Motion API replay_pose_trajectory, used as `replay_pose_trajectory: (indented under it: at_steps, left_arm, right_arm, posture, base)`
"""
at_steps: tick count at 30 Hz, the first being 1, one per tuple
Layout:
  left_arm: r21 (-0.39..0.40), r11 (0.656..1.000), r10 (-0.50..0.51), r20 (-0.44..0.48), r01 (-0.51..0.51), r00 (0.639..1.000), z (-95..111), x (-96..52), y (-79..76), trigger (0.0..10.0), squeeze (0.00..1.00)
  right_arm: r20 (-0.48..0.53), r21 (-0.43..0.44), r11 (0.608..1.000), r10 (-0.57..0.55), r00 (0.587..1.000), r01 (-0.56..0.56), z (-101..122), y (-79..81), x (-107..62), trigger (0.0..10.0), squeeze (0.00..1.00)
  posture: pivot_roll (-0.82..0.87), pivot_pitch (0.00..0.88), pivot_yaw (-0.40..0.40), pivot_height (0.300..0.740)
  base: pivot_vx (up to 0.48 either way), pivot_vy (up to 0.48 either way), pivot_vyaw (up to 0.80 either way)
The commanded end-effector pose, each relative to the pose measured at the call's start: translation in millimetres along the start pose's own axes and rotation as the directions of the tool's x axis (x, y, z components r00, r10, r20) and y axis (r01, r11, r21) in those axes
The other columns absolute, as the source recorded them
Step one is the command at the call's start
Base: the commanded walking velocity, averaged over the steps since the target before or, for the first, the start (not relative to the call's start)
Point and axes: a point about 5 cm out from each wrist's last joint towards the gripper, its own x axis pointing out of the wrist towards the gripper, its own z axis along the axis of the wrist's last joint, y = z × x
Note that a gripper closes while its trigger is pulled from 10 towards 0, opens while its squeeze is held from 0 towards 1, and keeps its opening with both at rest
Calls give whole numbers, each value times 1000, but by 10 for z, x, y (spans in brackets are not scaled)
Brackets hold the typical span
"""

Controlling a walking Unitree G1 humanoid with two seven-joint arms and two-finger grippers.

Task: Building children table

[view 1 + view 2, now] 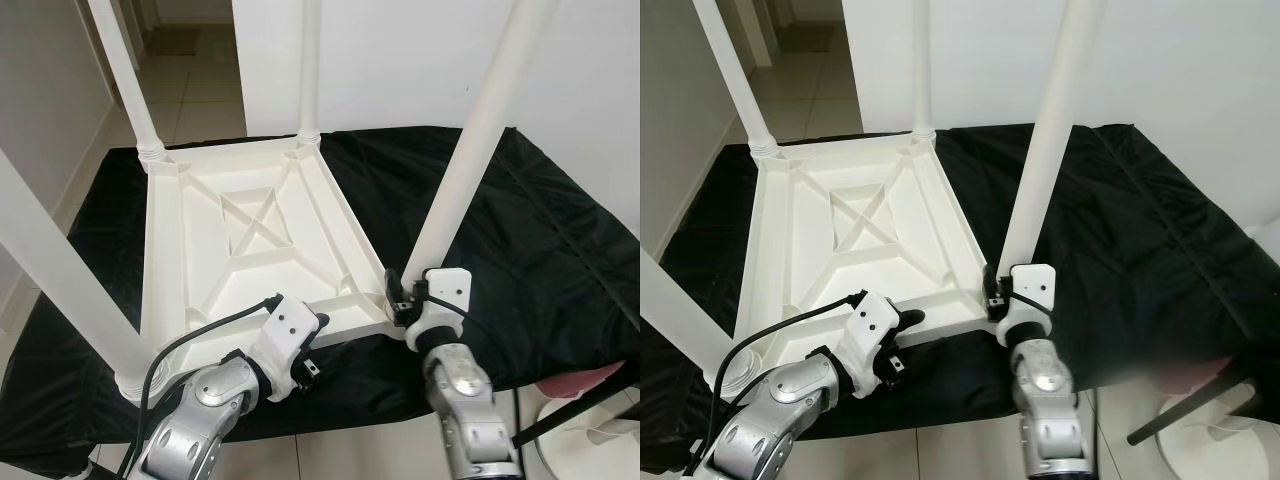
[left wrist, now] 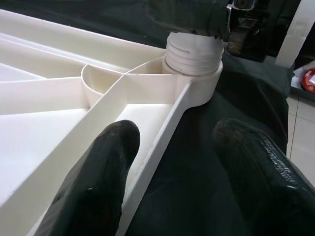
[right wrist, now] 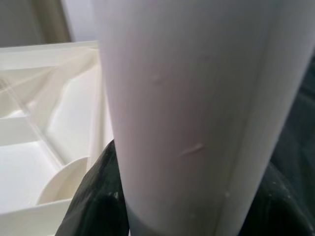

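**Inverted table top with legs fitted, both grippers at near edge**

The white table top (image 1: 250, 250) lay upside down on a black cloth (image 1: 520, 250), ribbed underside facing up. Four white legs stood upright from its corners.

The right gripper (image 1: 405, 297) was positioned at the near right corner, fingers closed around the base of the near right leg (image 1: 470, 150). In the right wrist view, the leg sat between the two black fingers (image 3: 96, 196), just above the corner socket.

The left gripper (image 2: 182, 162) was at the near edge of the table top, fingers spread apart and holding nothing. One finger (image 2: 106, 167) rested over the rim; the other lay outside, above the cloth. A threaded corner socket (image 2: 194, 64) showed just beyond the fingertips.
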Motion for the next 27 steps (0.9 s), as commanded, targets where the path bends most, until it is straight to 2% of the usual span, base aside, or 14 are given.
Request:
replay_pose_trajectory:
  at_steps: [1,6,8,12,13,14,18,24,27]
  left_arm:
    - [-8,1000,15,3,-15,1000,9,-9,-29,10000,0]
    - [-10,1000,19,1,-19,1000,5,-18,-41,10000,0]
    - [-13,1000,26,1,-26,1000,9,-26,-39,10000,0]
    - [-15,999,39,0,-39,999,10,-31,-29,10000,0]
    - [-16,999,47,0,-47,999,7,-32,-25,10000,0]
    - [-16,999,47,0,-47,999,7,-32,-25,10000,0]
    - [-26,998,52,3,-52,999,-4,4,-51,10000,0]
    - [-17,999,37,10,-36,999,12,38,-74,10000,0]
    - [-8,999,45,17,-45,999,32,68,-28,10000,0]
  right_arm:
    - [-54,26,997,-64,996,66,-84,65,-12,10000,0]
    - [-65,46,995,-81,995,84,-92,175,-7,10000,0]
    - [-58,43,998,-51,997,54,-76,233,-17,10000,0]
    - [-57,50,998,-26,998,28,-72,234,-13,10000,0]
    - [-35,67,998,14,999,-12,-50,243,-19,10000,627]
    - [-35,67,998,14,999,-12,-50,243,-19,10000,1000]
    - [5,105,990,95,996,-95,5,234,-25,10000,1000]
    - [23,61,992,109,994,-110,22,108,6,10000,1000]
    - [29,45,986,162,986,-163,43,42,38,10000,1000]
  posture:
    - [-19,29,-24,740]
    - [-16,32,-26,740]
    - [-2,36,-37,740]
    - [2,42,-43,740]
    - [4,46,-49,740]
    - [4,46,-49,740]
    - [-6,52,-59,740]
    - [-11,42,-63,740]
    - [-18,30,-63,740]
  base:
    - [0,0,0]
    - [0,0,0]
    - [0,0,0]
    - [0,0,0]
    - [0,0,0]
    - [0,0,0]
    - [0,0,0]
    - [0,0,0]
    - [0,0,0]
